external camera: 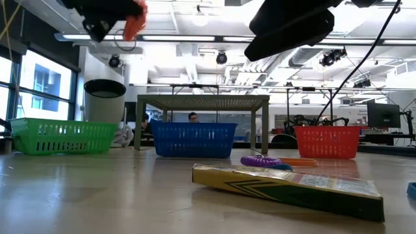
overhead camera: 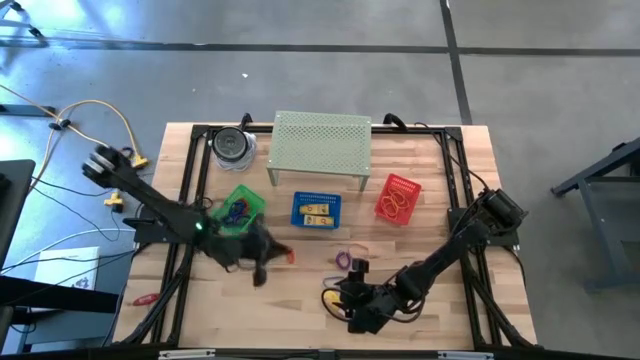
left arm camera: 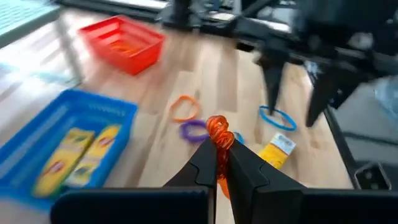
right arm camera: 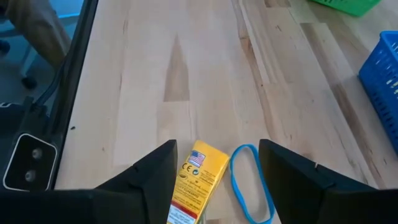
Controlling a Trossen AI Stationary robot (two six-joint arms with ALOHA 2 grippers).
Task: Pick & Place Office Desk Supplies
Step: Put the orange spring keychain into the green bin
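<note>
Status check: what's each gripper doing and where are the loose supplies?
Left gripper shut on orange band, raised. Right gripper open over yellow box and blue band. Nothing blocking.

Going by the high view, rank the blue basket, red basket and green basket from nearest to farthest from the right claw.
From the right claw:
1. Blue basket, mid-table, just beyond it.
2. Red basket, on its own side, slightly farther.
3. Green basket, across on the left arm's side.

Three baskets (overhead camera: 316,210) are sitting in a row across the worktop (overhead camera: 420,170), with a raised rack (overhead camera: 321,142) standing behind the middle one. Nearer the front edge, a flat box (right arm camera: 198,177) is lying just beside a band loop (right arm camera: 250,182), both between the right hand's (right arm camera: 216,168) spread fingers, while more loops (left arm camera: 186,118) are lying between them and the baskets.
</note>
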